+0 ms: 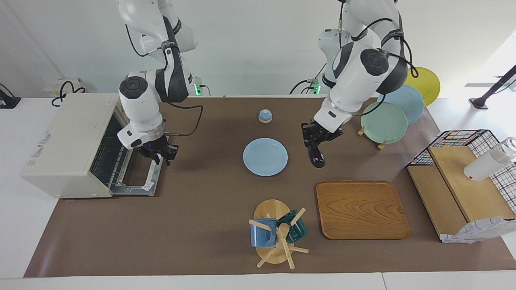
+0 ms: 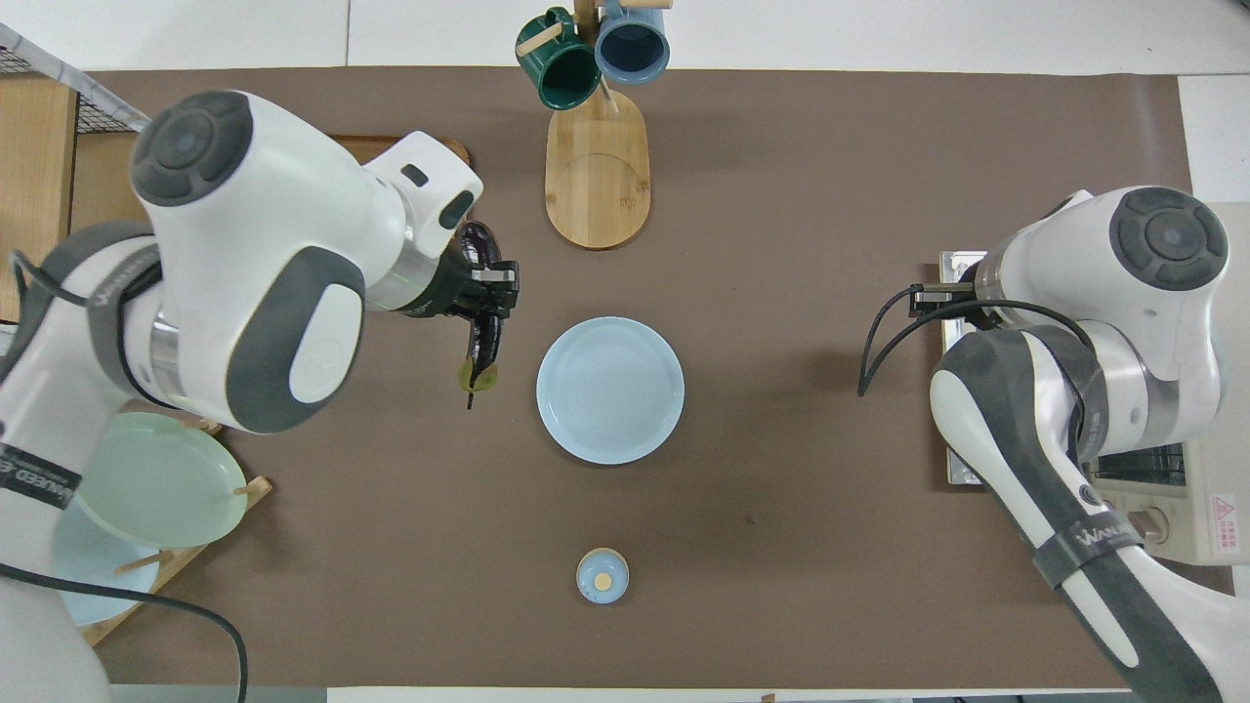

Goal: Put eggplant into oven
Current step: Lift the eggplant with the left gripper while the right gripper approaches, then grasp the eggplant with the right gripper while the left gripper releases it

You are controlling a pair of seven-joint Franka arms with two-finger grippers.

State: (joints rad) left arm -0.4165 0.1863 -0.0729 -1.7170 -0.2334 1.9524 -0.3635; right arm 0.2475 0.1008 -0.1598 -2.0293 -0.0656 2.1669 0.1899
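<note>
Now my left claw (image 1: pixel 318 139) is clamped on the eggplant (image 1: pixel 315 155), up in the air over the bare brown table (image 1: pixel 201 209), just beside the light blue plate (image 1: pixel 265 156). In the facing view the eggplant hangs down out of the claw with its dark rounded end lowest. In the overhead view its green stem tip points toward my own end of the table.

My right claw (image 1: pixel 160 154) is over the oven's dropped door (image 1: pixel 139 177), at the open mouth of the oven (image 1: pixel 68 145). Its fingers are apart. In the overhead view my own right arm covers part of this claw and most of the oven, so only a corner of the oven with a knob shows there.

Inside the oven I see the wire rack (image 1: pixel 107 155), and nothing lies on it where I can see. The blue plate is empty. The wooden tray (image 1: pixel 361 209) is also empty; in the overhead view my left arm hides almost all of it. Two mugs, one blue (image 1: pixel 263 233) and one dark green (image 1: pixel 296 229), hang on the mug tree (image 1: pixel 278 237). A small blue lid with a wooden knob (image 1: pixel 265 116) lies on the table nearer to my bases than the plate.
</note>
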